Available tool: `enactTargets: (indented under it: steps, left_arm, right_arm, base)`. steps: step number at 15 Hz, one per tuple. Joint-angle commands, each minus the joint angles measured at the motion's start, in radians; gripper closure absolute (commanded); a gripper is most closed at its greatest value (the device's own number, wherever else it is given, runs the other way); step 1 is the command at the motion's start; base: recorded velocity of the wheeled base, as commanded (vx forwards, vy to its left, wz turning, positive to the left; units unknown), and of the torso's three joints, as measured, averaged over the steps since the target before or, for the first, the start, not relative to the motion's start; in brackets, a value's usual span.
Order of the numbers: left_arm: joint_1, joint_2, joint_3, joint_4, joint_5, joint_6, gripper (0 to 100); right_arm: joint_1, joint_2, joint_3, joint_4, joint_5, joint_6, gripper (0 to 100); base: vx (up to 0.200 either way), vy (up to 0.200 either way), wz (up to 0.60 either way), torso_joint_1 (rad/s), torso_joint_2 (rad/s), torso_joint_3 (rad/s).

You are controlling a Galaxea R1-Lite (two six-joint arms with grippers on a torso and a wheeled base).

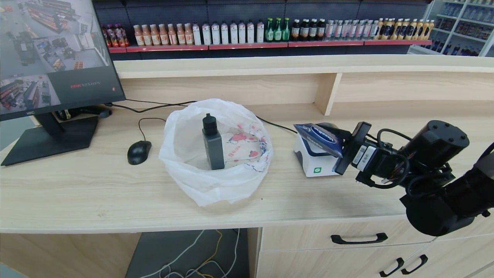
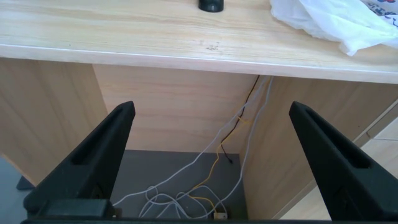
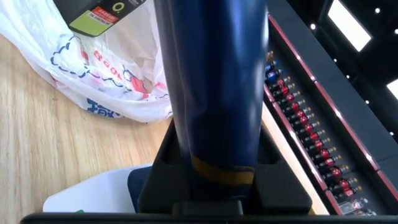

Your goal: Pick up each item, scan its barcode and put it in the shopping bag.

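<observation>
Counter pale matt wood; shopping bag thin translucent plastic; pouch glossy.

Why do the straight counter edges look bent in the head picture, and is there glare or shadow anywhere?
Head view: a wide lens bows the pale wooden counter and the shelf of bottles; light is even, shadows soft. Right wrist view: white ceiling light strips glare, and the dark blue packet looms close. Left wrist view: shade under the counter.
</observation>
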Motion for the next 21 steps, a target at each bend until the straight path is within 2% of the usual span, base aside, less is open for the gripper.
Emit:
enactTargets:
  steps: [1, 5, 8, 12, 16, 19, 20, 21]
  left_arm:
    - [0.000, 0.000, 0.000, 0.000, 0.001, 0.000, 0]
    - [0.000, 0.000, 0.000, 0.000, 0.001, 0.000, 0]
    - [0.000, 0.000, 0.000, 0.000, 0.001, 0.000, 0]
    - [0.000, 0.000, 0.000, 0.000, 0.001, 0.000, 0]
    - [0.000, 0.000, 0.000, 0.000, 0.001, 0.000, 0]
    - [0.000, 0.000, 0.000, 0.000, 0.001, 0.000, 0]
    - [0.000, 0.000, 0.000, 0.000, 0.001, 0.000, 0]
    - [0.000, 0.000, 0.000, 0.000, 0.001, 0.000, 0]
  right_arm:
    - [0.000, -0.008, -0.002, -0.001, 0.001, 0.002, 100]
    - [0.008, -0.035, -0.015, -0.001, -0.010, 0.041, 100]
    - [0.040, -0.114, -0.023, -0.001, -0.079, 0.153, 100]
    - [0.040, -0.184, -0.009, -0.001, -0.197, 0.366, 100]
    - [0.042, -0.250, 0.018, -0.001, -0.380, 0.614, 100]
    - [0.032, -0.256, 0.068, -0.001, -0.403, 0.792, 100]
    - [0.031, -0.255, 0.071, -0.001, -0.410, 0.815, 100]
    - [0.031, -0.239, 0.072, -0.001, -0.459, 0.847, 100]
  base:
    - [0.000, 0.000, 0.00, 0.000, 0.00, 0.000]
    - [0.000, 0.000, 0.00, 0.000, 0.00, 0.000]
    - [0.000, 0.000, 0.00, 0.000, 0.00, 0.000]
    - [0.000, 0.000, 0.00, 0.000, 0.00, 0.000]
    - [0.000, 0.000, 0.00, 0.000, 0.00, 0.000]
    - [0.000, 0.000, 0.00, 0.000, 0.00, 0.000]
    - [0.000, 0.000, 0.00, 0.000, 0.00, 0.000]
    - [0.000, 0.000, 0.00, 0.000, 0.00, 0.000]
